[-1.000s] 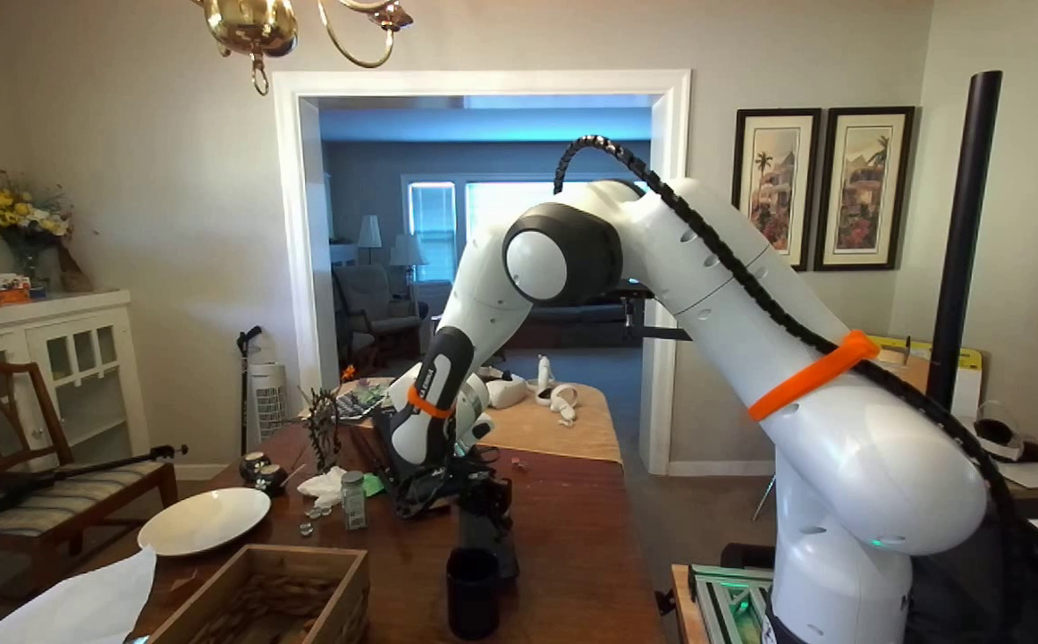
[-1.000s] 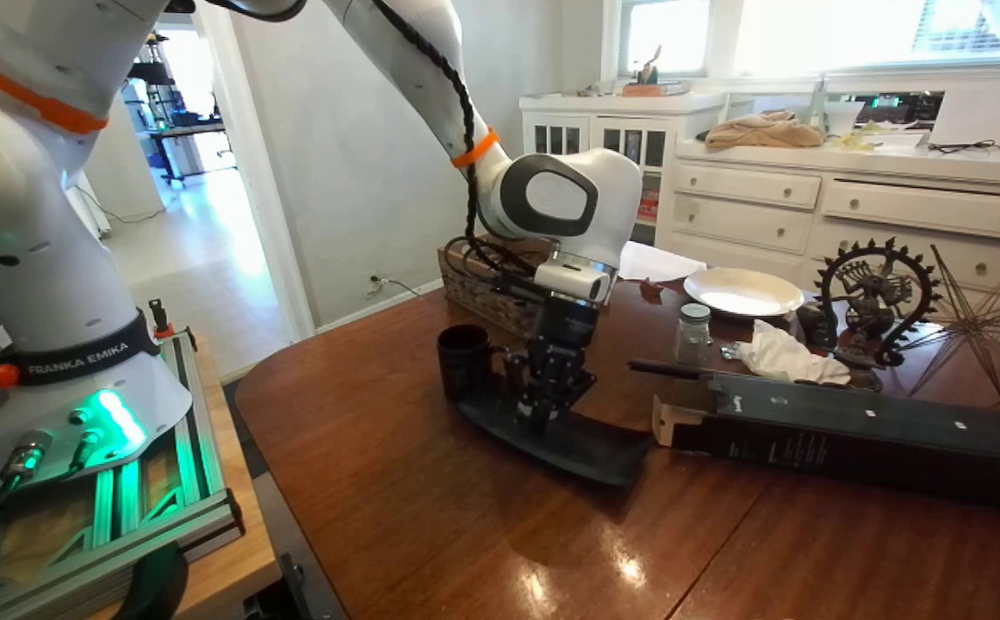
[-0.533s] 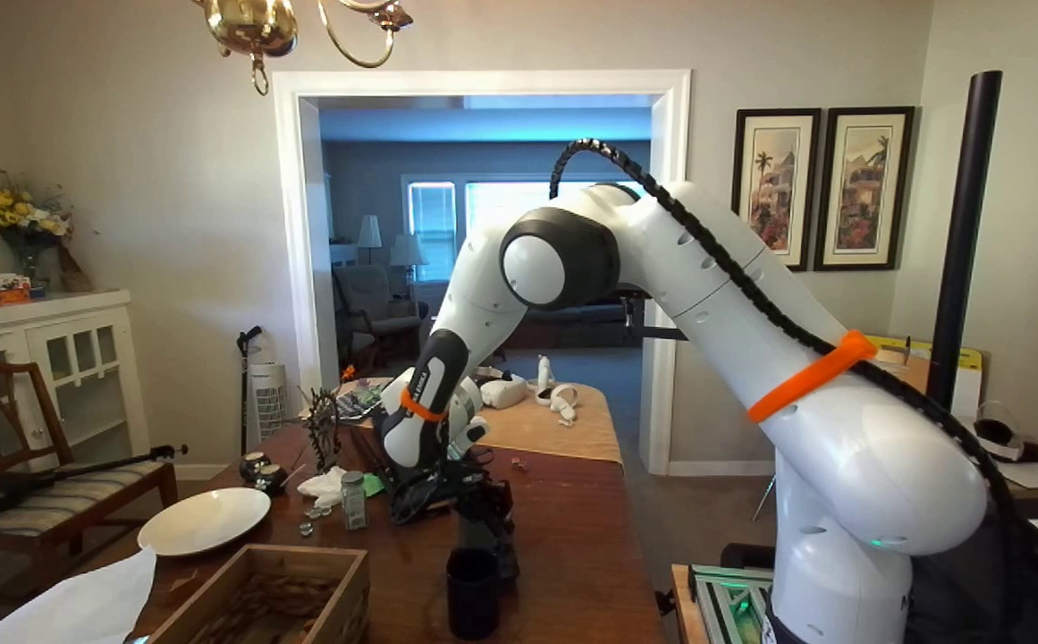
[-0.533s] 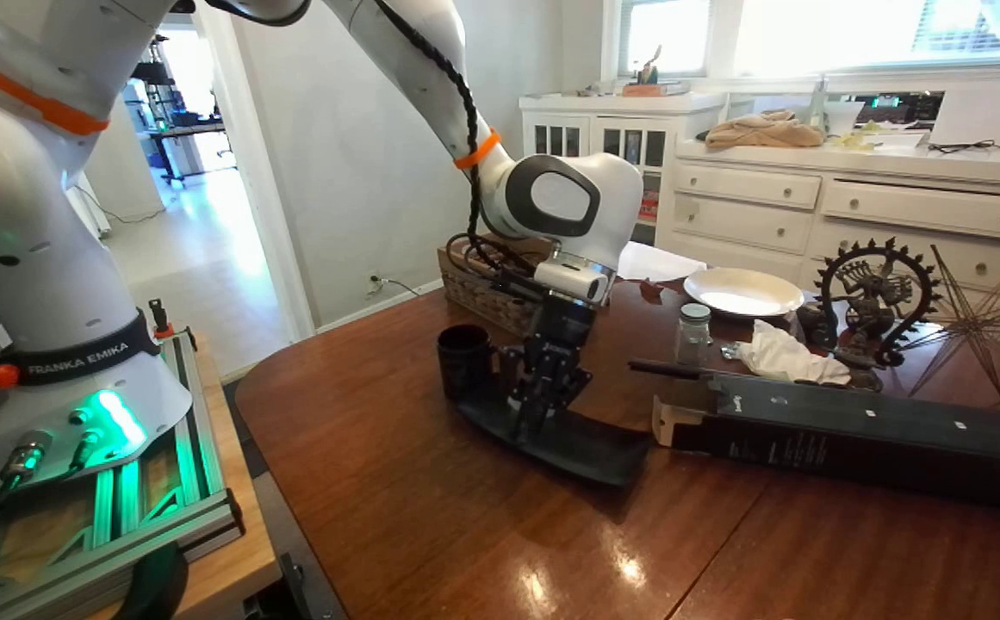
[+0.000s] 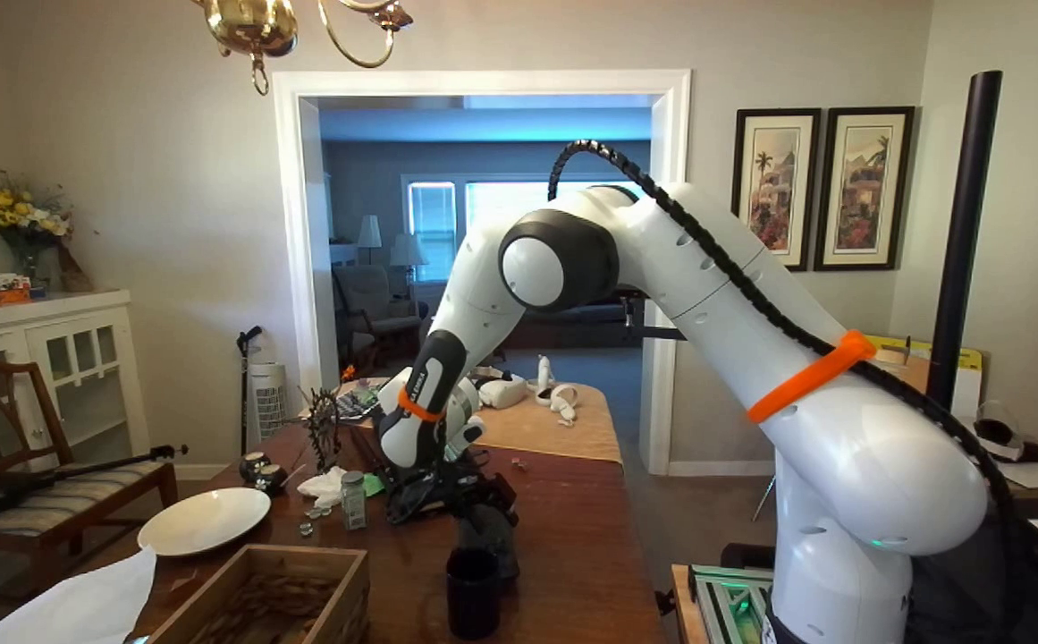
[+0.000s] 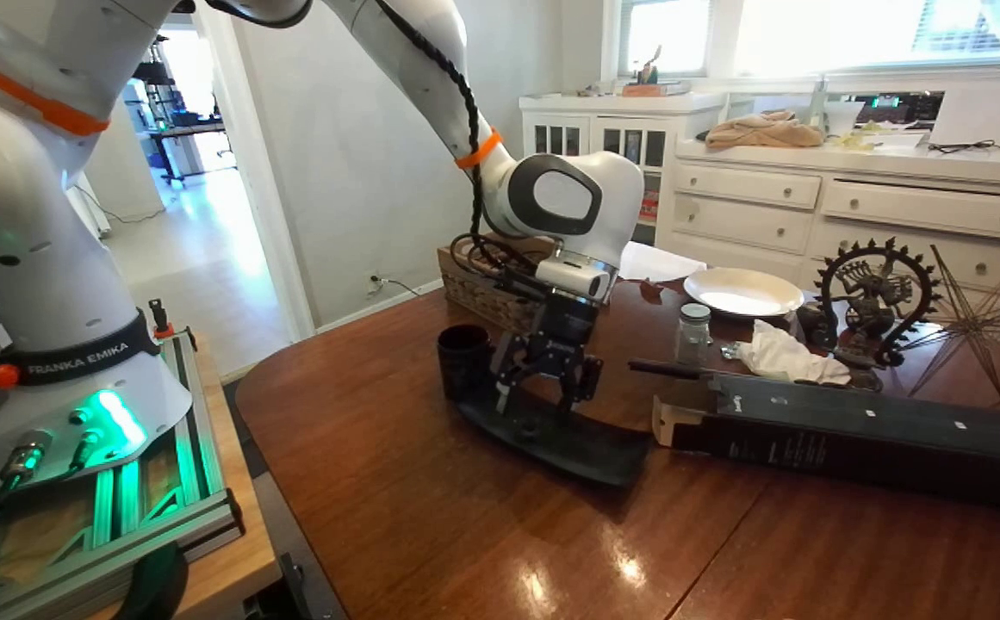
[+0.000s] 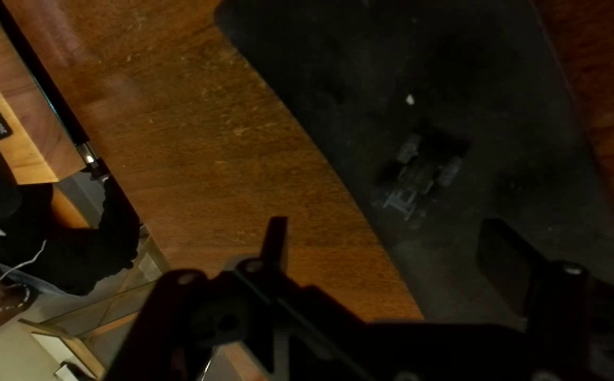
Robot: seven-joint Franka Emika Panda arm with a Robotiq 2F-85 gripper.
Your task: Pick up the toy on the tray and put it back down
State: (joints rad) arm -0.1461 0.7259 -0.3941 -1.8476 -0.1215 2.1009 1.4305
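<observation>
The toy [image 7: 418, 177], a small dark grey car-like piece, lies on the curved black tray [image 7: 523, 116] in the wrist view. My gripper [image 7: 384, 233] stands open, its two fingers wide apart with nothing between them. The toy appears just ahead of the fingertips, apart from them. In an exterior view the gripper [image 6: 534, 413] points down low over the tray [image 6: 594, 452], and the toy [image 6: 528, 424] shows as a small dark lump below the fingers. The tray's far end in an exterior view is partly behind a black mug.
The black mug [image 6: 463, 362] stands at the tray's end, close to the gripper. A long black box [image 6: 853, 439] lies off the opposite end. A glass jar [image 6: 693, 336], a white plate [image 6: 745, 291] and a wooden box [image 5: 353, 581] stand farther off on the table.
My gripper has opened: its fingers were together down at the tray and now stand wide apart. The arm has shifted only slightly. The toy now shows lying on the tray.
</observation>
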